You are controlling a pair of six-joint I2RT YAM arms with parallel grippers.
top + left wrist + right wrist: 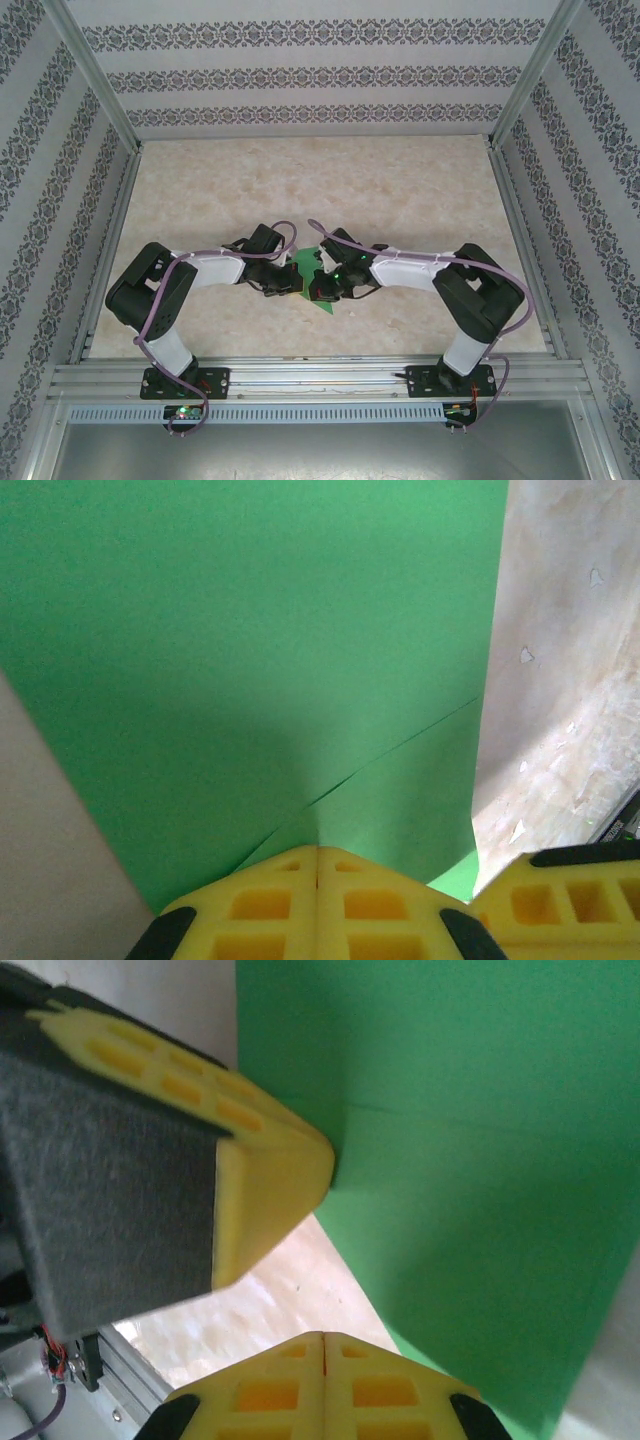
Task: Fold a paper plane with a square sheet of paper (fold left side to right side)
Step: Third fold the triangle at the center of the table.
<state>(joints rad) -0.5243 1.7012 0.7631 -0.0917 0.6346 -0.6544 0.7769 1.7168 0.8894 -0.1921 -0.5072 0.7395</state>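
Observation:
The square sheet of paper [305, 262] is bright green and lies part-folded between the two arms at the table's middle front. Straight creases run across it in the left wrist view [250, 630]. My left gripper [318, 852] is shut, its yellow tips set against the paper where the creases meet. The right wrist view shows those left fingers [270, 1170] touching the sheet [480, 1110] from the side. My right gripper [323, 1338] is shut too, over bare table just off the paper's edge, holding nothing. From above, both grippers [287, 287] [327, 290] cover part of the sheet. A paper plane is out of view.
The beige marbled table [400, 190] stretches back to patterned walls on three sides. An aluminium rail [320, 375] carries the arm bases along the front edge. The right fingers [570, 905] sit close beside the left ones.

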